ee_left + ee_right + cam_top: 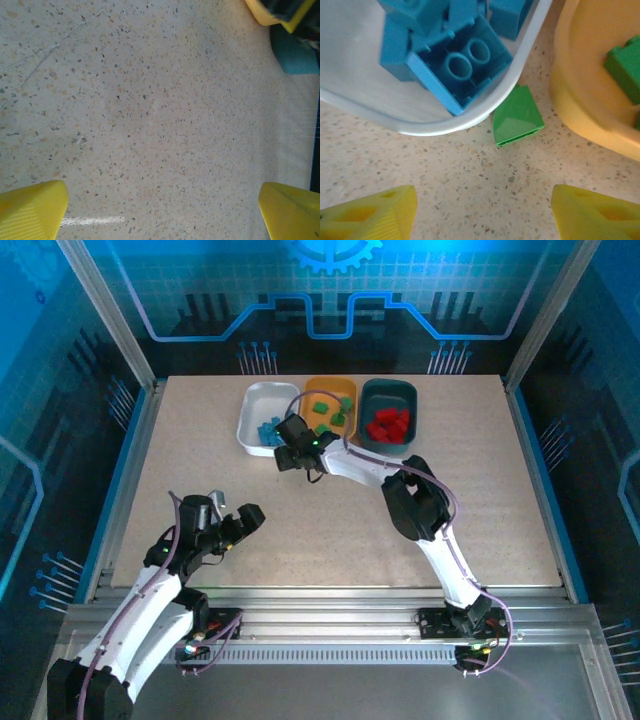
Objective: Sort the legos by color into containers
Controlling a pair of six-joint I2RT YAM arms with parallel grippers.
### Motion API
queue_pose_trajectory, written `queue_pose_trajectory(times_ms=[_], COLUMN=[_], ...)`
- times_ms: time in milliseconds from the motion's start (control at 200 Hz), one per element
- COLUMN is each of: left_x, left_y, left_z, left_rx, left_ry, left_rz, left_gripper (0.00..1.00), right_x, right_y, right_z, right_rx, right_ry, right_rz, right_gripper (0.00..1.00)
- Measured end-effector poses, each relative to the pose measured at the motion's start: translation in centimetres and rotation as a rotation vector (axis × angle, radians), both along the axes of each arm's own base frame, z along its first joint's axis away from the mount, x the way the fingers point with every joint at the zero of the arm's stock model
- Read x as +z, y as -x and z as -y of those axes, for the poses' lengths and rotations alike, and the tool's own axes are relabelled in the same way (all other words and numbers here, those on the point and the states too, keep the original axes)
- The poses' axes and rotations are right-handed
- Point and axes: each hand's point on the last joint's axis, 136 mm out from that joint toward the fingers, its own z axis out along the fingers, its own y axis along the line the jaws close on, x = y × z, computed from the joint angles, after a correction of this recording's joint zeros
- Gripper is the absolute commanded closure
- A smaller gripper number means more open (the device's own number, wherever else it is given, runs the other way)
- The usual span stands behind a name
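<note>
Far left: left end effector (162, 212) hangs over bare counter (200, 460) near its base, fingers wide apart, nothing between them, well apart from every tray. Moving right: white tray (445, 127) holds the blue bricks (455, 65) in a heap. Right end effector (485, 212) hovers at that tray's near corner, over the gap between it and the orange tray (580, 85); fingers apart, empty. In that gap, on the counter, lies one green brick (517, 120), a sloped piece, its far edge tucked against the white rim, just beside the orange wall without touching it. From the wrist view it sits ahead of the fingers and a little right of their midline; its long edge runs roughly along the line the fingers close on, slightly skewed. I judge the right arm is the one for it: ease forward, nudge right, perhaps twist the wrist. Risk: the left finger catching the white rim. Orange tray carries green bricks (622, 67). Farthest right, teal tray (390, 397) with red bricks (388, 426).
</note>
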Motion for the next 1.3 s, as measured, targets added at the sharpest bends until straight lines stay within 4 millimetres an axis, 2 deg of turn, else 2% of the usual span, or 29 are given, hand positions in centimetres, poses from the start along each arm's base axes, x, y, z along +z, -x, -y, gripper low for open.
queue_pose_trajectory(times_ms=[125,220,355,535,660,850,1036,1166,1301], left_x=[0.0,0.0,-0.1,-0.7,-0.7,-0.6,-0.6,-0.6,-0.5], left_y=[0.0,0.0,-0.1,0.0,-0.2,-0.3,-0.3,-0.3,-0.4], left_z=[0.0,0.0,0.0,0.0,0.0,0.0,0.0,0.0,0.0], left_rx=[0.000,0.000,0.000,-0.001,-0.001,-0.001,-0.001,-0.001,0.000], left_ry=[0.000,0.000,-0.001,-0.008,-0.009,-0.007,-0.007,-0.007,-0.009], left_rz=[0.000,0.000,-0.002,-0.026,-0.027,-0.020,-0.019,-0.019,-0.013], left_gripper=[0.01,0.01,0.01,0.01,0.01,0.01,0.01,0.01,0.01], right_x=[-2.9,-3.8,-3.7,-2.5,-2.4,-3.4,-3.9,-3.7,-3.0], right_y=[-0.6,-1.6,-3.6,-5.4,-5.9,-5.2,-5.0,-4.3,-1.3], right_z=[0.2,0.2,-0.1,0.0,0.0,0.4,0.4,0.6,1.5], right_rx=[-0.010,-0.020,-0.038,-0.057,-0.058,-0.050,-0.040,-0.029,-0.013], right_ry=[0.038,0.047,0.039,0.035,0.021,0.028,0.033,0.044,0.085], right_rz=[-0.035,-0.044,-0.044,-0.047,-0.071,-0.126,-0.133,-0.126,-0.131], right_gripper=[0.26,0.27,0.29,0.30,0.39,0.51,0.70,0.71,0.70])
